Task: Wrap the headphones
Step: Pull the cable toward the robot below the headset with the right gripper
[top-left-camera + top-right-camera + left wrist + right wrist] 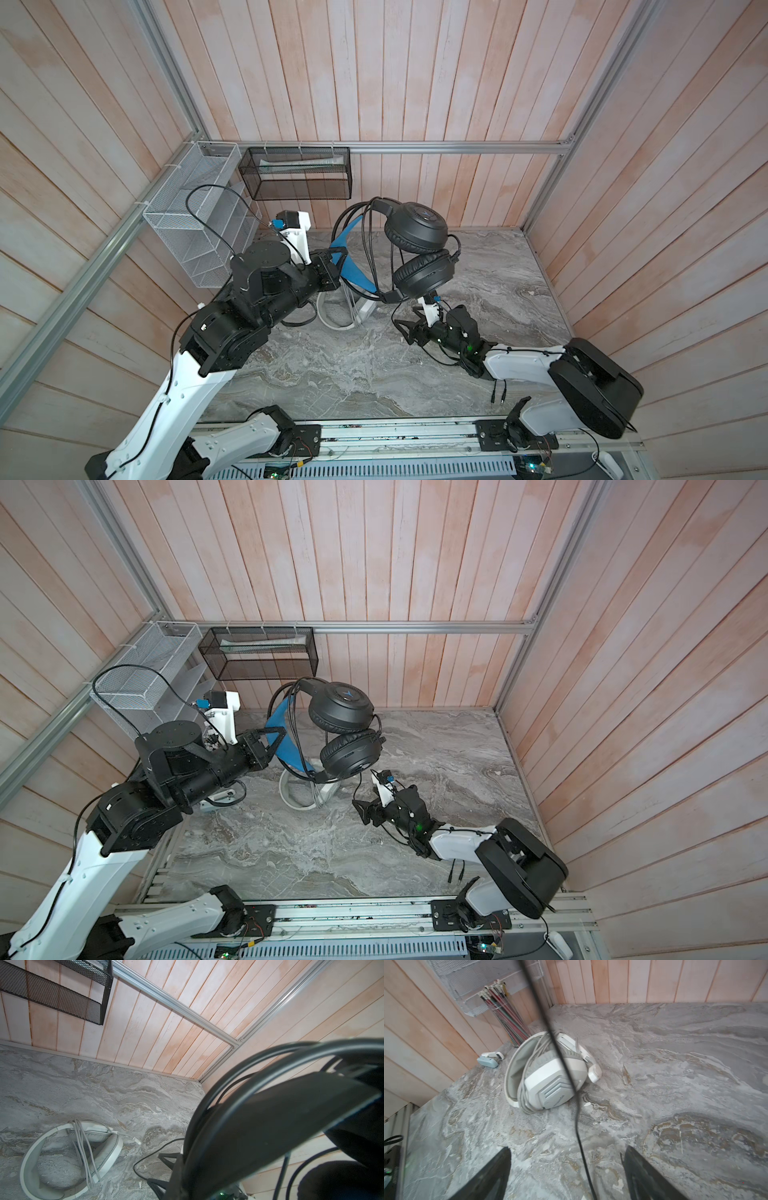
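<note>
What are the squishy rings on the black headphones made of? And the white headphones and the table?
On the black headphones, the ear rings look like soft fake leather: matte, with little wrinkles. The white headphones look like hard, smooth plastic with crisp edges. The table looks like grey marble with swirly veins, though maybe only printed.

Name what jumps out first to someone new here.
The black headphones hang mid-air, centre back, clamped at the blue-lined headband by the left pincer. Below them the white headphones lie on the marble table, cable wound round them. The right pincer stands open, the black cable dangling between its jaws.
</note>
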